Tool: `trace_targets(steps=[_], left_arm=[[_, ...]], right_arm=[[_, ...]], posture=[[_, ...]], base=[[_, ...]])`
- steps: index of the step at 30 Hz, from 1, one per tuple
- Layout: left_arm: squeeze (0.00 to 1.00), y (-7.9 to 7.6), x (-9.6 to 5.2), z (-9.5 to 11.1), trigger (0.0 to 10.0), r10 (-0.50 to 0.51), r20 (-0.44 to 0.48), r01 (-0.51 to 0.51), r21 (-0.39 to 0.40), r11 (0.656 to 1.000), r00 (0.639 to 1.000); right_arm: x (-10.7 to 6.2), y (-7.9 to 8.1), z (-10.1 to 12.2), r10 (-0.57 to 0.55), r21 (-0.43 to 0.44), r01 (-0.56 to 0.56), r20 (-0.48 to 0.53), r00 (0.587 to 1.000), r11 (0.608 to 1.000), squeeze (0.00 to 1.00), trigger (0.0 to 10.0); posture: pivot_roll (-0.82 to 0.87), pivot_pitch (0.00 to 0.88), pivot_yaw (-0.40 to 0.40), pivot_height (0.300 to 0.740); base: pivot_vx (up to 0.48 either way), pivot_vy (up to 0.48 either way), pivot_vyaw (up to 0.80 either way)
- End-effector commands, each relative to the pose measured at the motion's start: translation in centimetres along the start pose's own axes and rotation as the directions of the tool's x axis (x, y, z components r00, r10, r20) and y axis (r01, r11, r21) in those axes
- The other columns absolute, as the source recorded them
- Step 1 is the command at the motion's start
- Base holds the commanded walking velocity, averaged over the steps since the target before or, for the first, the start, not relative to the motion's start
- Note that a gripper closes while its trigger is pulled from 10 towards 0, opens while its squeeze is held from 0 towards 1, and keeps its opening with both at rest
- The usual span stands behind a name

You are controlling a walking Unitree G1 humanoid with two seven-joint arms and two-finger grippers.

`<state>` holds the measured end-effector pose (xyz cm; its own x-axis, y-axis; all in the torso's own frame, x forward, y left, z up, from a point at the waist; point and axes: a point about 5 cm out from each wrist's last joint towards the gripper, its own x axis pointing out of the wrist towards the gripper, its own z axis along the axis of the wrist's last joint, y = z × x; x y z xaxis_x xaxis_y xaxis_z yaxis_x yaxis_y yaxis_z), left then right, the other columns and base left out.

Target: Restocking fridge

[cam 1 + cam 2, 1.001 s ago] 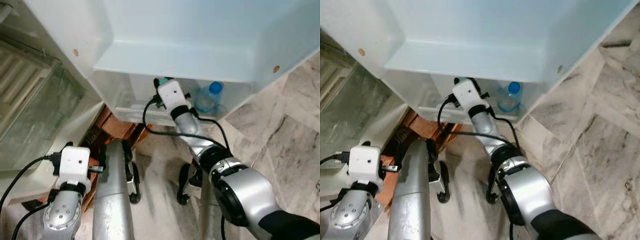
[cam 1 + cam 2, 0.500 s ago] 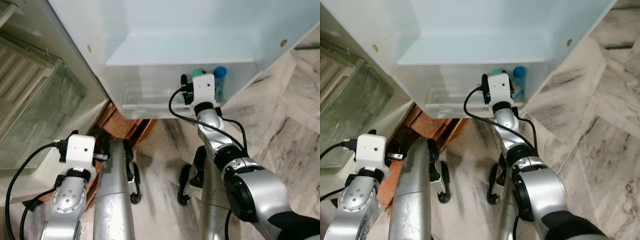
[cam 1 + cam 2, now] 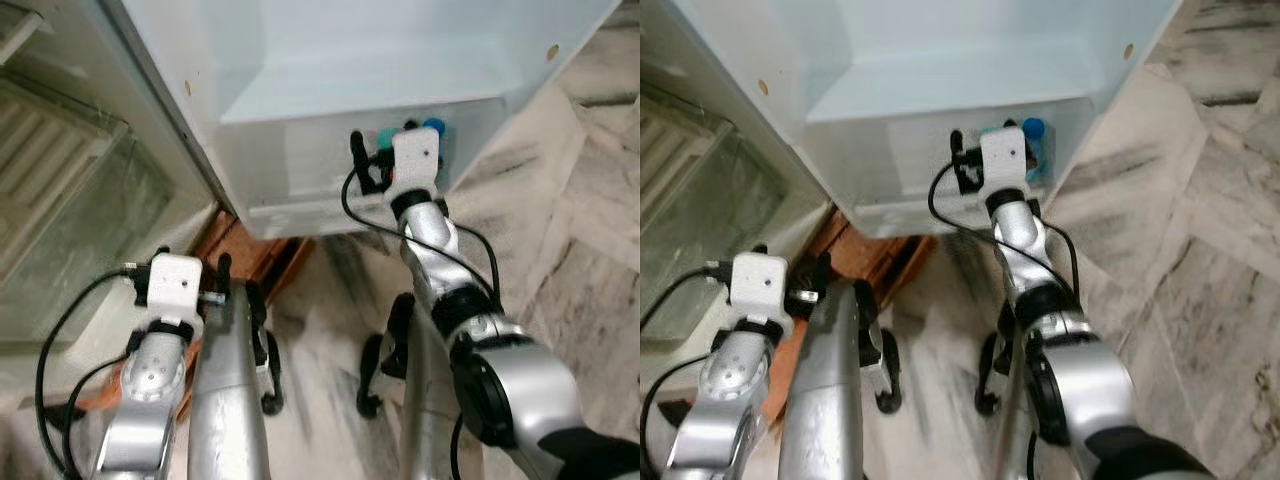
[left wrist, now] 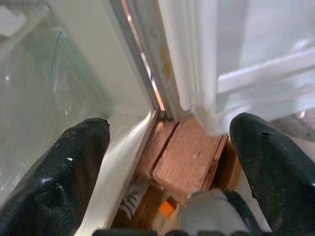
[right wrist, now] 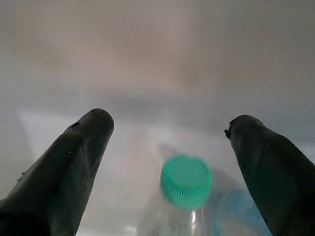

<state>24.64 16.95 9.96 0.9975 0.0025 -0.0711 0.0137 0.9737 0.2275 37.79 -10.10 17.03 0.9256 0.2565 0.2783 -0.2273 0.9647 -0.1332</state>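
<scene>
Fingers of the right gripper (image 5: 170, 147) were spread wide, holding nothing, just above the green-capped bottle (image 5: 185, 181), which stood in the fridge door bin (image 3: 300, 180) beside a blue-capped bottle (image 3: 433, 126). Placement looked done; retreat remained. Left gripper (image 4: 170, 147) hung open, idle.

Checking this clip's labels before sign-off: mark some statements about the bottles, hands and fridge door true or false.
1. A green-capped bottle stands in the door bin. True.
2. The right hand is shut on that bottle. False: its fingers are spread apart, open above the cap.
3. A blue-capped bottle stands beside the green-capped one. True.
4. The left hand holds a bottle. False: it is open, near the fridge's base.
</scene>
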Motion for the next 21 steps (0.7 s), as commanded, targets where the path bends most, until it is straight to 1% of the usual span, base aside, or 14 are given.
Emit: trace_targets(steps=[1, 3, 5, 6, 7, 8, 9, 10, 11, 13, 14, 15, 17, 21], left_arm=[[0.0, -0.2, -0.4, -0.7, 10.0, 0.005, -0.017, -0.005, -0.012, 1.0, 1.0], [0.0, -0.3, -0.4, -0.9, 10.0, 0.01, -0.021, -0.011, -0.015, 1.0, 1.0], [0.0, -0.3, -0.3, -1.3, 10.0, 0.016, -0.027, -0.017, -0.02, 1.0, 0.999], [0.0, -0.3, -0.3, -1.3, 10.0, 0.016, -0.027, -0.017, -0.02, 1.0, 0.999], [0.0, -0.3, -0.2, -1.4, 10.0, 0.023, -0.026, -0.024, -0.027, 0.999, 0.999], [0.0, -0.4, -0.1, -1.3, 10.0, 0.025, -0.017, -0.026, -0.03, 0.999, 1.0], [0.0, -0.4, -0.1, -1.3, 10.0, 0.025, -0.017, -0.026, -0.03, 0.999, 1.0], [0.0, -0.4, 0.1, -1.2, 10.0, 0.027, -0.006, -0.027, -0.032, 0.999, 1.0], [0.0, -0.4, 0.2, -1.0, 10.0, 0.03, 0.005, -0.03, -0.036, 0.999, 1.0], [0.0, -0.4, 0.2, -0.9, 10.0, 0.032, 0.01, -0.031, -0.04, 0.999, 0.999], [0.0, -0.4, 0.3, -0.9, 10.0, 0.035, 0.012, -0.034, -0.041, 0.999, 0.999], [0.0, -0.4, 0.3, -0.9, 10.0, 0.035, 0.012, -0.034, -0.041, 0.999, 0.999], [0.0, -0.3, 0.4, -1.2, 10.0, 0.029, 0.011, -0.029, -0.04, 0.999, 1.0], [0.0, -0.5, 0.5, -1.6, 10.0, 0.01, 0.01, -0.009, -0.041, 0.999, 1.0]], right_arm=[[-1.0, 0.1, -0.5, 0.02, 0.015, -0.02, -0.003, 1.0, 1.0, 1.0, 10.0], [-1.8, 0.2, -1.0, 0.031, 0.037, -0.031, -0.009, 0.999, 0.999, 1.0, 10.0], [-3.2, 0.5, -1.7, 0.043, 0.048, -0.042, -0.017, 0.999, 0.998, 1.0, 10.0], [-3.2, 0.5, -1.7, 0.043, 0.048, -0.042, -0.017, 0.999, 0.998, 1.0, 10.0], [-5.2, 0.8, -2.1, 0.051, 0.052, -0.05, -0.011, 0.999, 0.997, 1.0, 10.0], [-6.6, 0.7, -2.2, 0.043, 0.07, -0.042, -0.012, 0.999, 0.997, 1.0, 10.0], [-6.6, 0.7, -2.2, 0.043, 0.07, -0.042, -0.012, 0.999, 0.997, 1.0, 10.0], [-7.6, 0.6, -2.3, 0.03, 0.099, -0.028, -0.019, 0.999, 0.995, 1.0, 10.0], [-8.7, 0.4, -2.6, 0.029, 0.064, -0.027, -0.03, 0.999, 0.998, 0.0, 10.0], [-9.1, 0.3, -2.7, 0.028, 0.044, -0.026, -0.043, 0.999, 0.999, 0.0, 10.0], [-9.6, 0.0, -3.4, -0.004, 0.055, 0.009, -0.096, 0.995, 0.998, 0.0, 10.0], [-9.6, 0.0, -3.4, -0.004, 0.055, 0.009, -0.096, 0.995, 0.998, 0.0, 10.0], [-11.2, -1.1, -3.8, -0.046, 0.089, 0.06, -0.154, 0.987, 0.994, 0.0, 10.0], [-11.5, -1.6, -2.9, -0.049, 0.092, 0.061, -0.123, 0.991, 0.994, 0.0, 10.0]], posture=[[0.16, 0.166, 0.024, 0.547], [0.15, 0.158, 0.021, 0.547], [0.13, 0.142, 0.016, 0.547], [0.13, 0.142, 0.016, 0.547], [0.12, 0.124, 0.014, 0.547], [0.12, 0.113, 0.015, 0.547], [0.12, 0.113, 0.015, 0.547], [0.11, 0.101, 0.014, 0.547], [0.1, 0.094, 0.022, 0.547], [0.1, 0.094, 0.022, 0.547], [0.1, 0.087, 0.029, 0.547], [0.1, 0.087, 0.029, 0.547], [0.08, 0.069, 0.041, 0.547], [0.08, 0.057, 0.042, 0.547]], base=[[0.0, 0.0, 0.0], [0.0, 0.0, 0.0], [0.0, 0.0, 0.0], [0.0, 0.0, 0.0], [0.0, 0.0, 0.0], [0.0, 0.0, 0.0], [0.0, 0.0, 0.0], [0.0, 0.0, 0.0], [0.0, 0.0, 0.0], [0.0, 0.0, 0.0], [0.0, 0.0, 0.0], [0.0, 0.0, 0.0], [0.0, 0.0, 0.0], [0.0, 0.0, 0.0]])
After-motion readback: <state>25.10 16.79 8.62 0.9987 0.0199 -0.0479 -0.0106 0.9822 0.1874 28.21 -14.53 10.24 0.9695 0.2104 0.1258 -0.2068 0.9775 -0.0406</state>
